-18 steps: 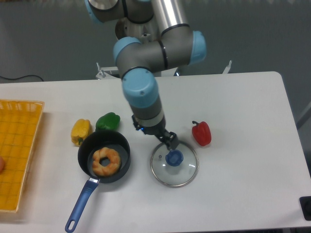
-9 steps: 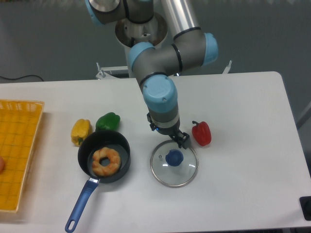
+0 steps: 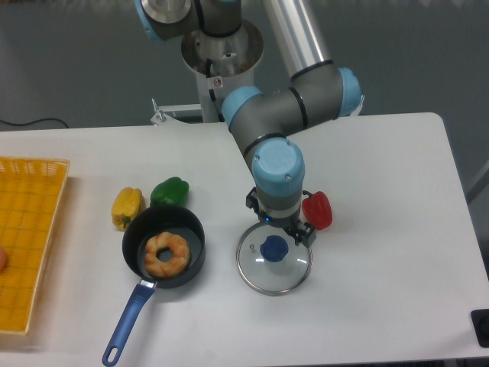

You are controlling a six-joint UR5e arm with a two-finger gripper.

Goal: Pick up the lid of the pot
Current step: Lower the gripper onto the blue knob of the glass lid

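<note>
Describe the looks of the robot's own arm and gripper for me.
The arm is light grey, built of smooth, rounded tube-like sections with blue caps at its joints. The gripper at its end is mostly dark, with two separate fingers. Any small lettering or markings on them are too fine to read here.

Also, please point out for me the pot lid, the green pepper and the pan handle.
Pot lid (image 3: 278,276): camera view, on its clear disc.
Green pepper (image 3: 170,192): camera view, middle of its body.
Pan handle (image 3: 129,323): camera view, middle of its blue grip.
</note>
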